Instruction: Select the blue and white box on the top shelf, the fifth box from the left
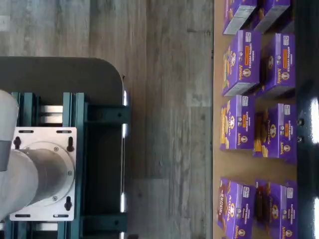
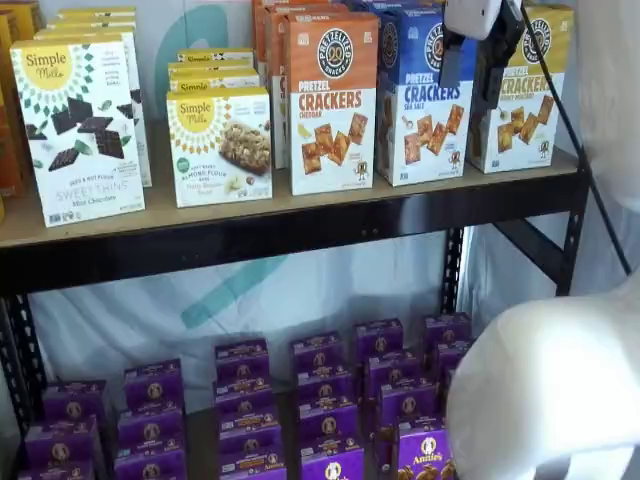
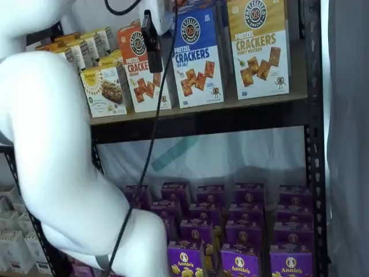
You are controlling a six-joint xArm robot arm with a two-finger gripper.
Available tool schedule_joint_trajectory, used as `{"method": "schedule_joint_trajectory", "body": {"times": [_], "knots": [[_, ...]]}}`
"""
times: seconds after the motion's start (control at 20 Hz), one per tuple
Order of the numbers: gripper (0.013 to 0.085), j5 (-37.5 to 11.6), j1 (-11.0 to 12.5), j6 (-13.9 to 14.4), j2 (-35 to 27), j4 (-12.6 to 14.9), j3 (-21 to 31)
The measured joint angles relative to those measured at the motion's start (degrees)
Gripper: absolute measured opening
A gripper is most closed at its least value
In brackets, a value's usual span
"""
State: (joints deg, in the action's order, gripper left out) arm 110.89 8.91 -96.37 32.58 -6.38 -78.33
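Observation:
The blue and white box [image 2: 425, 110] [image 3: 198, 57] stands upright at the front of the top shelf [image 2: 250, 235] [image 3: 202, 118], between an orange-topped and a yellow-topped cracker box. My gripper [image 2: 472, 68] hangs from the top edge in a shelf view, in front of the box's upper right part. Its two black fingers [image 2: 450, 55] stand apart, blue cardboard shows in the gap, and nothing is held. The other shelf view shows only one black finger side-on, on my gripper [image 3: 151, 34], left of the box. The wrist view does not show the box.
The orange-topped cheddar box [image 2: 332, 100] and the yellow-topped box [image 2: 525, 100] flank the target. Simple Mills boxes [image 2: 80, 130] fill the shelf's left. Purple boxes [image 2: 330, 400] [image 1: 249, 129] cover the lower shelf. My white arm [image 2: 545, 390] [image 3: 57, 150] and its cable [image 3: 154, 133] hang in front.

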Motion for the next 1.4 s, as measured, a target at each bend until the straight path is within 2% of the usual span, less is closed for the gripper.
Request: {"method": "schedule_joint_trajectory", "body": {"times": [0.1, 0.2, 0.45, 0.6, 0.95, 1.1, 1.4], "knots": [[0.085, 0.6, -1.5, 0.7, -0.5, 2.1, -0.3], [0.085, 0.5, -2.0, 1.0, -0.5, 2.6, -0.1], [0.085, -0.5, -2.3, 1.4, -0.2, 2.3, 0.9], [0.085, -0.9, -1.7, 1.2, -0.2, 1.1, 0.9], [0.085, -1.3, 1.4, 0.6, -1.3, -5.4, -1.4], [0.085, -2.8, 3.0, 0.7, -1.4, -9.2, -2.2], [0.085, -5.4, 5.1, 0.8, -2.1, -14.2, -3.6]]}}
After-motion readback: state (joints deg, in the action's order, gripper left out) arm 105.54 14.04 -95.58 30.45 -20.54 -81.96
